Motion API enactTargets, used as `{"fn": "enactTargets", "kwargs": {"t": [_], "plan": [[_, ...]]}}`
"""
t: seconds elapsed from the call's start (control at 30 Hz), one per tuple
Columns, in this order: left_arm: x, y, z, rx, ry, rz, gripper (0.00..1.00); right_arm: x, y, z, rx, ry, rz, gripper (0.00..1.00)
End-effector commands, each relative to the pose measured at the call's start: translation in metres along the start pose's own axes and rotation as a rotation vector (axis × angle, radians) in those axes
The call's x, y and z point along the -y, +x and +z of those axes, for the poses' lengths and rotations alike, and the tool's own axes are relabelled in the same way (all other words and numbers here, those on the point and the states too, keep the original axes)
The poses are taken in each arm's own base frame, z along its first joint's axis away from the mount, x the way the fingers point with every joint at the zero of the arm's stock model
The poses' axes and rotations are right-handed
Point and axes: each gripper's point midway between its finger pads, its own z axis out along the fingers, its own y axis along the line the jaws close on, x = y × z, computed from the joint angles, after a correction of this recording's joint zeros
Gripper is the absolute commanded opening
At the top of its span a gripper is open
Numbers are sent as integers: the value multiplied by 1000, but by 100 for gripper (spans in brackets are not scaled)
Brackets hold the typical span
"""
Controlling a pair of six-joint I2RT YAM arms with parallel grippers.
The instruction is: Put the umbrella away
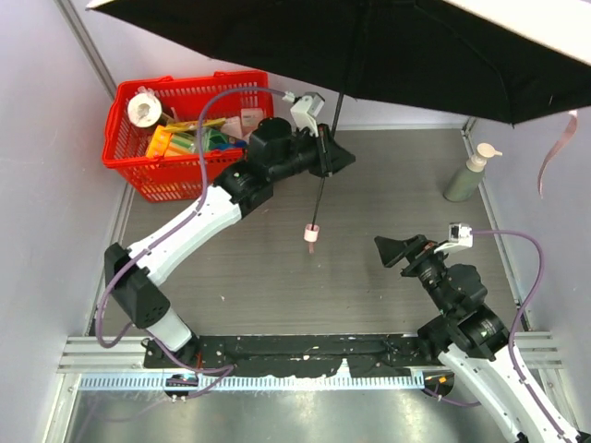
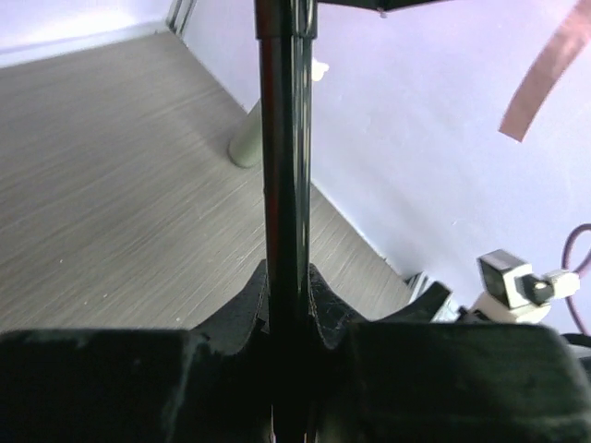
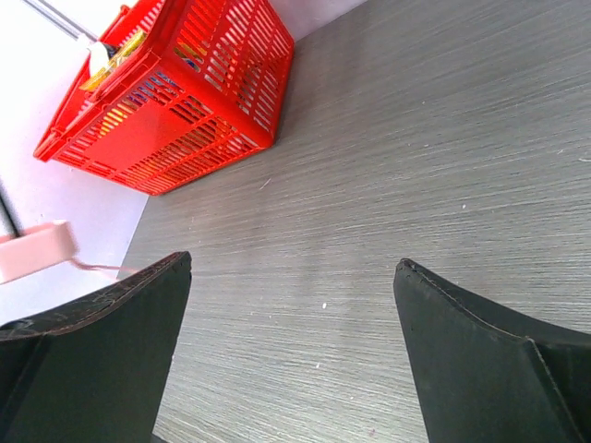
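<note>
Read the step in hand as securing the open umbrella [image 1: 388, 46] by its shaft, ahead of collapsing it. Judge the task as barely begun, with the canopy fully spread.

Check the left gripper [image 1: 325, 155] first. Find its fingers [image 2: 247, 305] closed hard on the thin black shaft [image 2: 282, 138], one on each side, with no gap visible in the left wrist view. Trace the shaft from the grip toward 6 o'clock to the small pink handle [image 1: 312, 234], near the middle of the table [image 1: 369, 305]; unable to tell whether touching it. Trace toward 12 o'clock to the canopy, black underneath and pale outside, covering the far part of the top view. Locate the pink strap [image 1: 558, 148] dangling from the canopy edge at 2 o'clock.

Check the right gripper [image 1: 399, 249] at 4 o'clock. Note jaws wide apart, holding nothing, touching nothing, facing bare table.

For the next move, expect to bring the free right gripper onto the runner or the handle while holding the shaft steady, then to draw the canopy shut. Keep clear of the red basket [image 1: 129, 161] at 10 o'clock and the pump bottle [image 1: 466, 175] at 2 o'clock.
</note>
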Motion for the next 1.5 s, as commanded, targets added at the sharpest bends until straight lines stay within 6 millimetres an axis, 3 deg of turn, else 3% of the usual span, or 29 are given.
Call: {"fn": "enactTargets", "kwargs": {"t": [0.0,0.13,0.2,0.23,0.27,0.3,0.33,0.37,0.4,0.57,0.83,1.03,1.17,1.4,1.43,1.47], "plan": [[72,-70,-48,181,-7,39,0,-26,-34,0,41,-29,-38,94],[98,-60,-61,215,-68,38,0,-76,-86,-7,102,-102,-7,94],[104,-46,-63,212,-103,34,0,-119,-135,-17,166,-172,19,93],[107,-38,-63,207,-124,34,0,-128,-140,-15,156,-181,22,93],[109,-31,-63,200,-144,39,0,-153,-155,-12,137,-229,22,92],[114,-23,-63,188,-151,50,0,-162,-156,-6,109,-237,17,91],[116,-18,-63,181,-175,65,0,-184,-167,1,83,-276,18,91],[118,-12,-64,176,-198,81,0,-190,-171,4,74,-274,11,89],[121,-8,-67,178,-213,94,0,-211,-174,9,35,-336,1,89],[123,9,-76,196,-281,124,0,-242,-193,14,52,-427,31,89],[118,29,-76,179,-305,123,0,-252,-187,47,42,-457,99,84],[118,32,-78,175,-325,131,0,-232,-182,64,79,-379,118,63],[120,34,-78,161,-319,136,0,-246,-187,60,123,-483,147,53],[120,32,-88,158,-311,139,0,-255,-184,60,125,-566,203,26],[120,32,-89,156,-310,138,0,-257,-184,60,132,-587,208,6],[122,31,-90,154,-298,134,0,-260,-182,59,119,-606,214,1]]}}
